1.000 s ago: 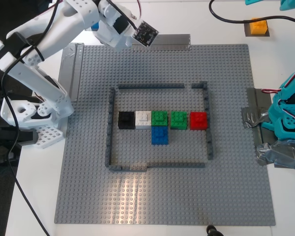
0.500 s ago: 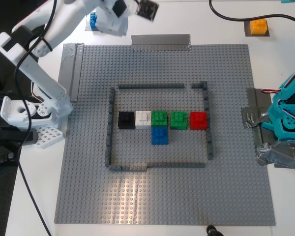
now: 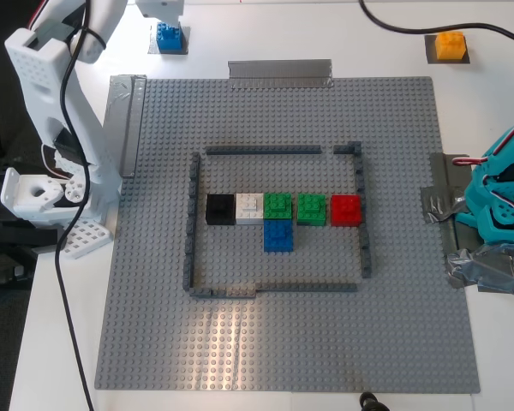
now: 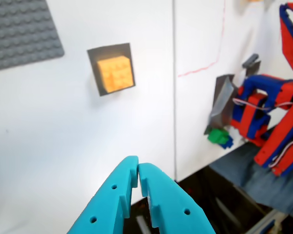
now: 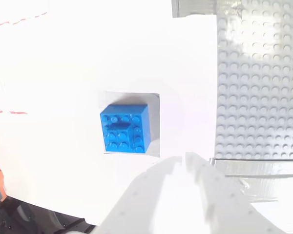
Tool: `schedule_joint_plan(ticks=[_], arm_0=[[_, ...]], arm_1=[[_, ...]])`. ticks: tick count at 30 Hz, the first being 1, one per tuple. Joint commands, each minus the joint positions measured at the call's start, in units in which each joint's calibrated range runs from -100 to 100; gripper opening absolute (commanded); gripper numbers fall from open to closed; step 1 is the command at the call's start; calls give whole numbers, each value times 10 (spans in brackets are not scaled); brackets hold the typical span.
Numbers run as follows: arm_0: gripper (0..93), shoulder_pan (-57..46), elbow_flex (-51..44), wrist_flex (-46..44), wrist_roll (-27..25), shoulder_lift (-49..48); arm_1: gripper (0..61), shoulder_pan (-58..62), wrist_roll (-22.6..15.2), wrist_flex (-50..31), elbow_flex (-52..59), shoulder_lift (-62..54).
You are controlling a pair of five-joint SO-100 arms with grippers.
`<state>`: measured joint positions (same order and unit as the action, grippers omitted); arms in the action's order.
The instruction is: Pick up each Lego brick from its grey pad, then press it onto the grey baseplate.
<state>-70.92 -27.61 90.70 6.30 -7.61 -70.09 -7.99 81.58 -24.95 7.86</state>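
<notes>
The blue brick (image 3: 169, 36) sits on its grey pad (image 5: 154, 122) beyond the baseplate's (image 3: 394, 325) far left corner. My second gripper (image 5: 184, 163), white, hovers shut and empty just beside the blue brick (image 5: 124, 127). Only the gripper's body shows at the top edge of the exterior view (image 3: 160, 7). The orange-yellow brick (image 3: 450, 44) sits on its dark grey pad (image 4: 94, 61) at the far right. My first gripper (image 4: 138, 169), teal, is shut and empty, well short of the orange-yellow brick (image 4: 116, 73).
Inside the dark frame (image 3: 191, 223) stand black, white, two green and red bricks, with another blue brick (image 3: 278, 235) in front. Silver tape strips (image 3: 280, 70) edge the plate. The white arm's base (image 3: 43, 197) is at the left and the teal base (image 3: 501, 214) at the right.
The white second arm swung up and toward the far left, from the baseplate's far edge to above the blue brick on its pad. The bricks have not moved.
</notes>
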Motion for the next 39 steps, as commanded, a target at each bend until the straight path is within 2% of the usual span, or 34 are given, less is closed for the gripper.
schedule_joint_plan(ticks=[1,3,6,9,11,13,15,18,24,29,39], arm_0=[[0,10,-21,-24,-2,13],[0,8,-26,-48,-20,52],[0,7,-30,-117,-37,107],[0,-1,-67,-149,-34,157],[13,-4,-99,-141,-26,185],[88,-9,-134,-122,-14,207],[149,-17,-170,-92,-7,225],[189,-17,-211,-33,-9,255],[199,-14,-323,93,-9,304],[198,-10,-369,93,-9,352],[199,-24,-370,93,-9,405]], arm_1=[[4,-26,2,22,-104,27],[20,-31,-1,32,-123,48],[95,-34,2,33,-125,66],[115,-42,-4,28,-99,68],[123,-50,-6,16,-64,60],[170,-63,-10,6,-42,55],[208,-72,-7,2,-41,56],[244,-84,-2,-5,-54,72],[247,-89,1,-26,-91,121],[239,-75,-7,-47,-107,152],[220,-73,-2,-90,-111,169]])
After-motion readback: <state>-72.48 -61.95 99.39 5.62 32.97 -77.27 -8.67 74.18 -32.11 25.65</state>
